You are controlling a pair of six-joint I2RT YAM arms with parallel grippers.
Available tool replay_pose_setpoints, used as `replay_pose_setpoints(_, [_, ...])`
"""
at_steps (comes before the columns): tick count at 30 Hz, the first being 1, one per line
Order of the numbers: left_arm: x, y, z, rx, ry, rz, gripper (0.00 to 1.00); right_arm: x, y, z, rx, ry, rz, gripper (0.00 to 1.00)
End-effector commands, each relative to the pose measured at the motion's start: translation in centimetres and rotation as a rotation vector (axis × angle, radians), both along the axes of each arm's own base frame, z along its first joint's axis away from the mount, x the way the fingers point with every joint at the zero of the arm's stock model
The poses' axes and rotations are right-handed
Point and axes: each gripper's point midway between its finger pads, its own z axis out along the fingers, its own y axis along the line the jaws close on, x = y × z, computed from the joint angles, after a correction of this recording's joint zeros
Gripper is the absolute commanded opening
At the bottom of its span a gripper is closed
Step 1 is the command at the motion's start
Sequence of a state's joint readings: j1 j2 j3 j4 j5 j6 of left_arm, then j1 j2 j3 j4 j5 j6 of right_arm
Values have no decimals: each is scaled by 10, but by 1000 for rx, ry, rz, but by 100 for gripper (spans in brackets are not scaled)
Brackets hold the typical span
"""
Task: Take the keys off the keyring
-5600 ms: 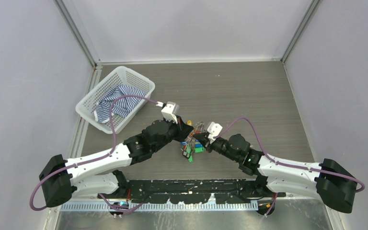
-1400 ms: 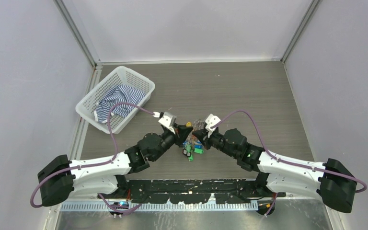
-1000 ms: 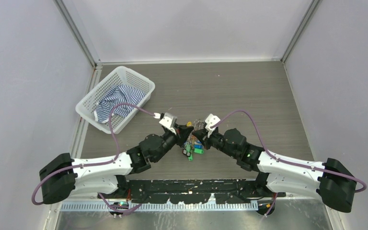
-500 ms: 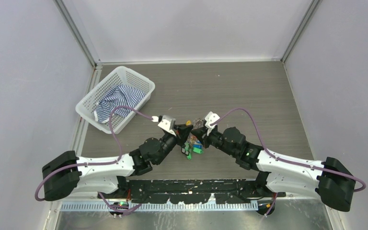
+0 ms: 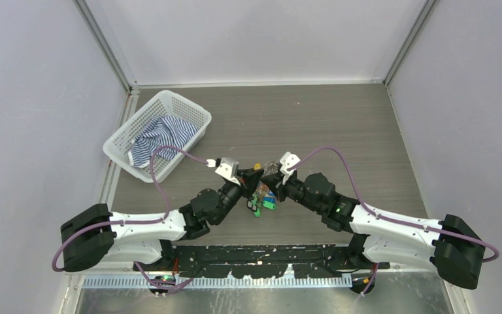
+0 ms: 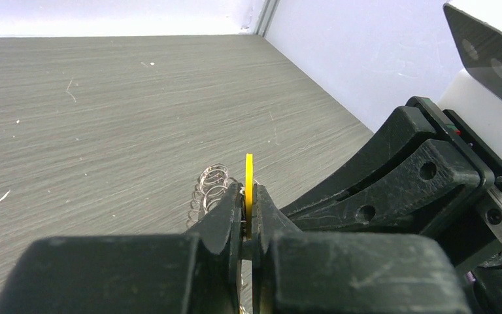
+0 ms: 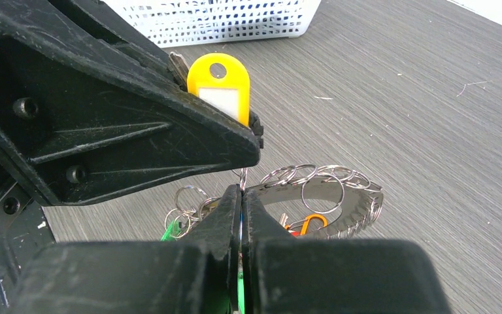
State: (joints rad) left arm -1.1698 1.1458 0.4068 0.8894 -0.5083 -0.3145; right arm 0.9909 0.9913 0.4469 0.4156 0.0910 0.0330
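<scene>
Since the earliest frame the two end effectors have closed in on each other over the bunch. The left one has risen a little and the right one has shifted only slightly.

Nearest the bases, the keys [image 5: 260, 200] form a coloured cluster just under the meeting tips; whether they clear the tabletop [image 5: 314, 124] cannot be told. Just past them, the left end effector [image 6: 249, 196] is pinched tight on a yellow tag [image 7: 221, 84]. The right end effector [image 7: 241, 196] is likewise squeezed together, on thin metal that looks like the edge of the keyring [image 7: 340, 196]. The rest of that ring, strung with small loops, curves away behind it. The two tips nearly touch. Farther off on the left sits a white basket [image 5: 129, 123] holding a striped cloth [image 5: 163, 134].

The step in hand appears to be working the yellow tag off the ring, one arm anchoring and the other pulling. The next move likely calls for a small twisting pull apart, feeding the tag's loop along the ring's coil without either grip slipping.

The overhead camera shows both arms and where the cluster sits, but not the grips. Only the right wrist camera shows the tag's face and the ring. The left wrist camera shows just the tag's thin edge and a few loops.
</scene>
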Motion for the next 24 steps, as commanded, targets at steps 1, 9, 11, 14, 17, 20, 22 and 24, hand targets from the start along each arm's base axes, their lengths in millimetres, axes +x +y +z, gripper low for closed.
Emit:
replay_pose_setpoints(1, [-1,9,24,-113,-7,31,1,5,6,61,165,-102,-12,1])
replay_pose_setpoints(9, [4,18,19,-171,7,15,0,-5,4,69,203,-132,32,1])
replay_pose_setpoints(11, [2,17,24,-193,-17,-22,0,-2,4,65,181,-119,20,1])
replay_pose_setpoints(14, [-6,13,31,-193,-57,-88,0,2,2,62,159,-96,-11,1])
replay_pose_setpoints(17, [-15,10,34,-187,-79,-145,0,9,-2,55,123,-70,-56,1])
replay_pose_setpoints(20, [-20,12,31,-169,-80,-168,0,15,-9,53,127,-67,-108,1])
replay_pose_setpoints(22, [-21,16,23,-149,-68,-160,0,18,-14,54,143,-80,-137,1])
replay_pose_setpoints(24, [-21,21,18,-131,-58,-148,0,19,-18,60,181,-111,-152,1])
